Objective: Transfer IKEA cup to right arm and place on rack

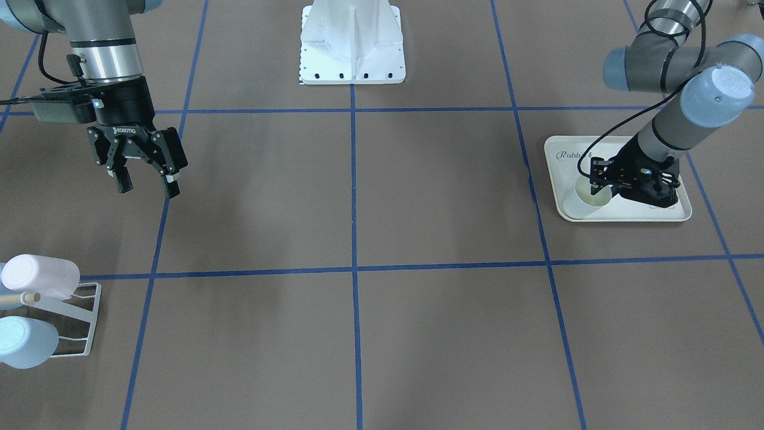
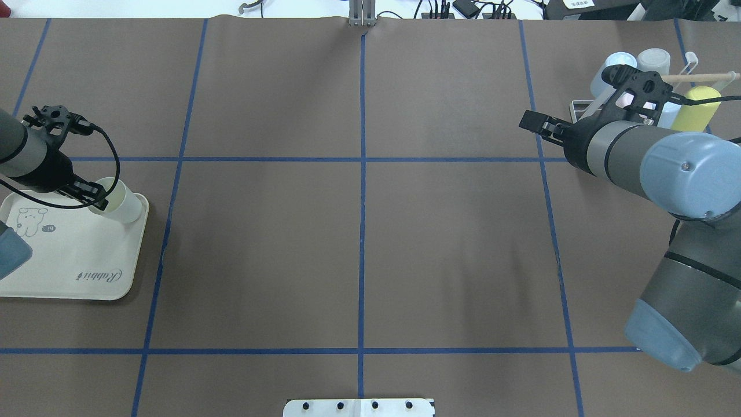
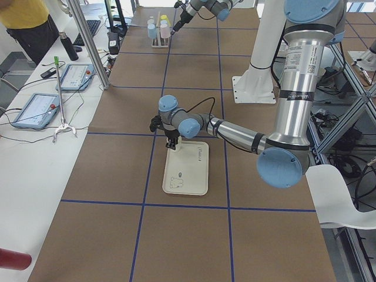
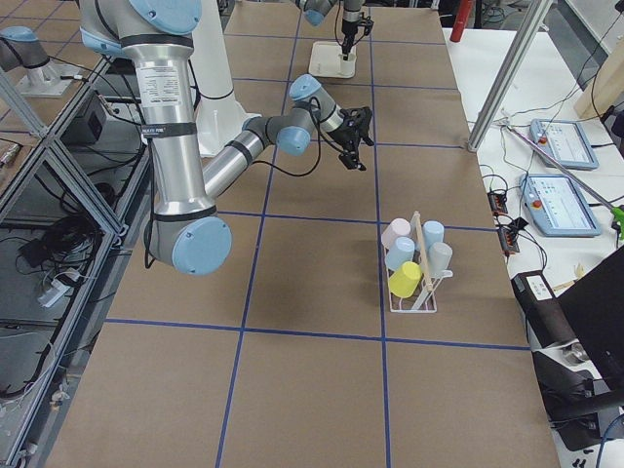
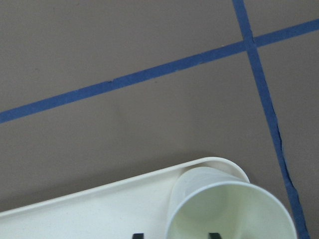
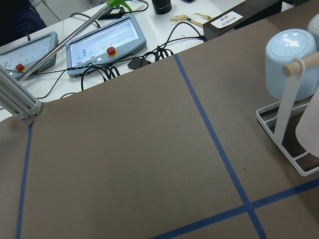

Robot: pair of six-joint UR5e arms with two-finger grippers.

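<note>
Cream tray (image 2: pixel 69 255) with a rabbit drawing lies on the brown table (image 1: pixel 447 191), which is gridded with blue tape. This tray is the landmark for everything below.

- Pale IKEA cup (image 2: pixel 121 202) sits on the tray, mouth up. It is in the corner away from the robot, on the table-centre side.
- Left gripper (image 2: pixel 92 196) is right at the cup, low over the same tray corner. Its jaws are spread and not clamped. In the left wrist view one fingertip (image 5: pixel 137 235) is outside the rim and the other is inside the cup mouth.
- Right gripper (image 1: pixel 148 188) is well away from the tray, across the table, hanging above bare table with fingers released and holding nothing.
- White wire rack (image 1: pixel 94 322) with a wooden rod (image 2: pixel 700 76) is farthest from the tray, at the opposite end of the table, near the right gripper but apart from it. It carries a pink cup (image 1: pixel 42 276), a light blue cup (image 1: pixel 24 340) and a yellow cup (image 2: pixel 700 104).
</note>
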